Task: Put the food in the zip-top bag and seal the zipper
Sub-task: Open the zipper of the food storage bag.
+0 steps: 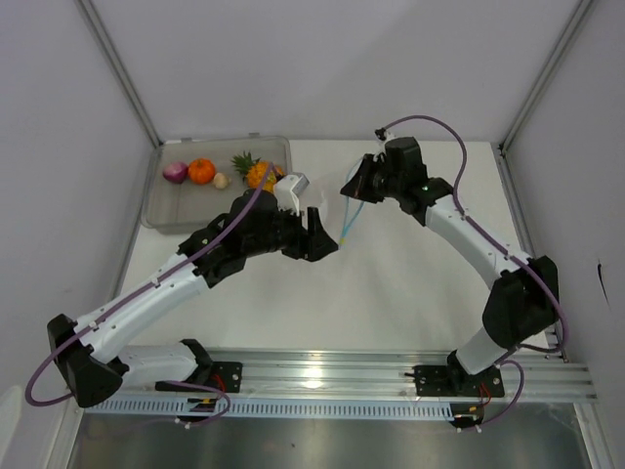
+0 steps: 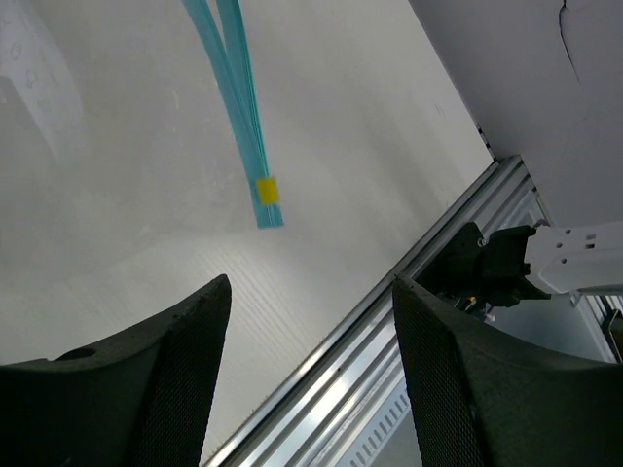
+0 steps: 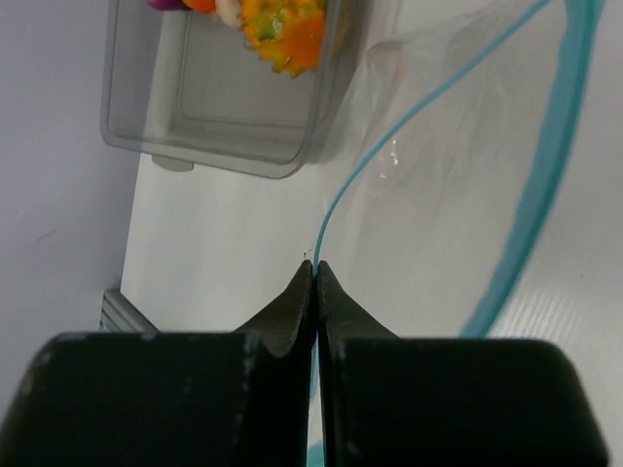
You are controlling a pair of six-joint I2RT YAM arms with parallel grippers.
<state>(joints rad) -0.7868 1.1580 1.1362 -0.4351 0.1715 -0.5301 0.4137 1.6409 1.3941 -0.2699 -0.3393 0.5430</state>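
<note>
Zip-top bag [image 3: 438, 146] is mid-table, pinched at one side of the zipper [image 3: 336, 199] by the right end effector [image 3: 316, 282], whose jaws are closed flat on the blue strip; the mouth gapes, with the other strip curving away. Zipper end with its yellow tab [image 2: 268, 190] sits just ahead of the left end effector [image 2: 311, 341], jaws apart and nothing between them. Pineapple [image 1: 258, 173], orange [image 1: 201, 170], onion [image 1: 175, 172] and beige bulb [image 1: 222, 180] sit in the grey tray [image 1: 195, 215] at the table's [image 1: 410, 283] far left.
</note>
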